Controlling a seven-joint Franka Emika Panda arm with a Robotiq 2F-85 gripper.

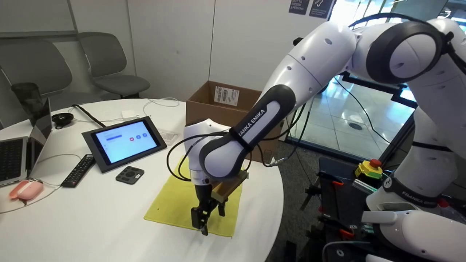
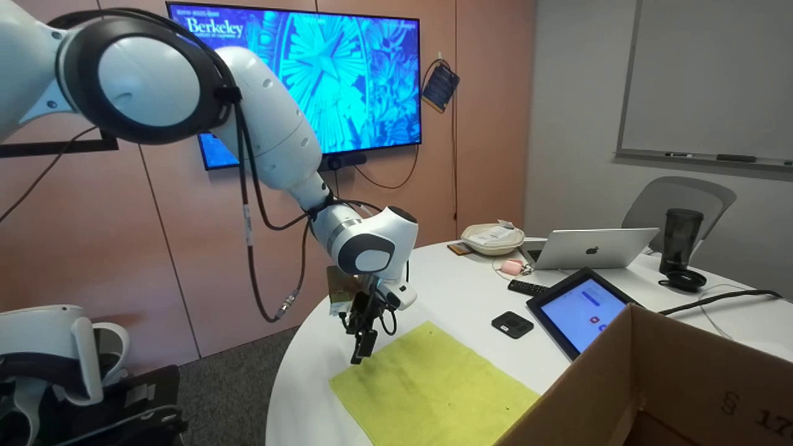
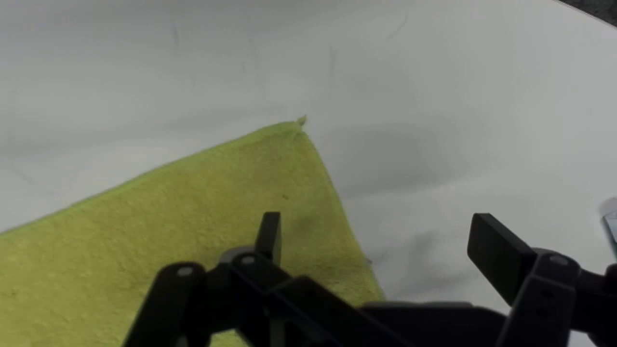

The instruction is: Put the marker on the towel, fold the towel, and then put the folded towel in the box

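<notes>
Presently, one plain yellow-green square cloth towel (image 2: 427,390), spread flat and unfolded on a curved-edged white table (image 1: 109,222); visible in all three views.

One large brown cardboard box (image 1: 218,113), a white printed label (image 1: 226,95) on an inner wall; stands near the towel and hides part of it in an exterior view.

One black two-fingered gripper (image 3: 376,236), carried by a white-and-black robot arm (image 1: 309,72); released, fingers set wide apart, holding nothing. In the wrist view, one finger is over the towel near a corner, the other over the white tabletop, the towel's edge running between them; whether either fingertip touches the surface beneath cannot be told.

Also on the table: one black-framed tablet (image 1: 125,142), tilted, screen lit; near it, one flat, round-cornered black device (image 1: 130,175) and one long black remote control (image 1: 78,171); one silver laptop (image 2: 598,248), lid raised; beside the laptop, one small pink case (image 1: 30,190); one tall dark tumbler (image 2: 680,238), upright; one pale shallow bowl (image 2: 492,249) with white paper (image 2: 495,234) in it.

Near the arm's base, one red-topped yellow switch box (image 1: 365,171). Behind the table, two grey chairs (image 1: 103,54). On the wall, one large flat screen (image 2: 353,80), lit blue, lettered "Berkeley".
</notes>
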